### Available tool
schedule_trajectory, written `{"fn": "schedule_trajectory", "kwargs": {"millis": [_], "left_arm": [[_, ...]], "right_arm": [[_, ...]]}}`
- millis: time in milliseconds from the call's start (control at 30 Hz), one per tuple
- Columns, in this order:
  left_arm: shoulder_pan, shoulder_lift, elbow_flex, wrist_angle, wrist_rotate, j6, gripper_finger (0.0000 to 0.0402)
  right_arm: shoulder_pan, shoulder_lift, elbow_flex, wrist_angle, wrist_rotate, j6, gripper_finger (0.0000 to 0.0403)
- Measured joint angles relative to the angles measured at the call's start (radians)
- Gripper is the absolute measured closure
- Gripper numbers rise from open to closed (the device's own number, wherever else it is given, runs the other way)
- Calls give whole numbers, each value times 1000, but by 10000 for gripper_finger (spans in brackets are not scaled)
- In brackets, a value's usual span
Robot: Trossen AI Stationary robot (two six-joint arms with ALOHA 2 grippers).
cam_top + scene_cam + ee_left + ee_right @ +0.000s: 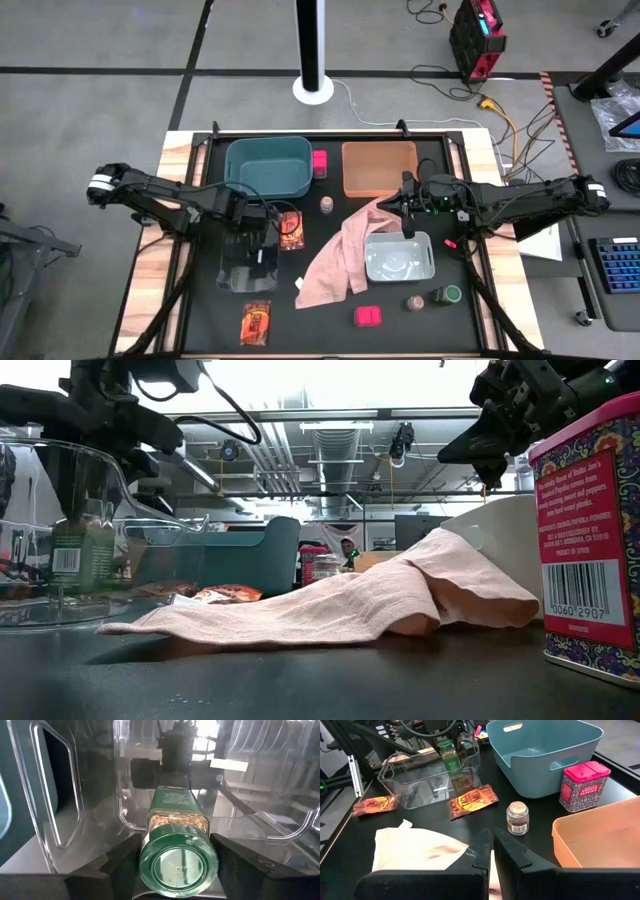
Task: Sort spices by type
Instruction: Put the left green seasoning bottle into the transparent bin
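Note:
My left gripper points down into the clear bin and is shut on a dark spice jar with a green lid, also seen in the low view. My right gripper is shut and empty; it hangs above the pink cloth, near the grey bin. Loose on the table lie an orange-red packet, a second packet, two pink boxes, two brownish jars and another green-lidded jar. My left gripper pinches the jar at its top end, the two fingers on opposite sides of the green lid. They come from above, pointing down. The jar hangs upright inside the clear bin; whether its bottom stands on the bin's floor I cannot tell.
The teal bin and the orange bin stand along the far edge. The pink cloth lies crumpled mid-table, partly against the grey bin. The clear bin's walls stand close around the jar.

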Motion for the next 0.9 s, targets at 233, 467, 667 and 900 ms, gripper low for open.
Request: {"fn": "schedule_trajectory", "kwargs": {"millis": [233,467,667,900], "left_arm": [[0,0,0,1,-86,-4,185],[0,0,1,1,-85,-18,167],[0,0,1,1,-80,-7,128],[0,-2,1,-21,-79,-2,103]], "right_arm": [[0,0,0,0,0,1,390],[0,0,0,0,0,0,390],[0,0,0,0,0,0,390],[0,0,0,0,0,0,390]]}}
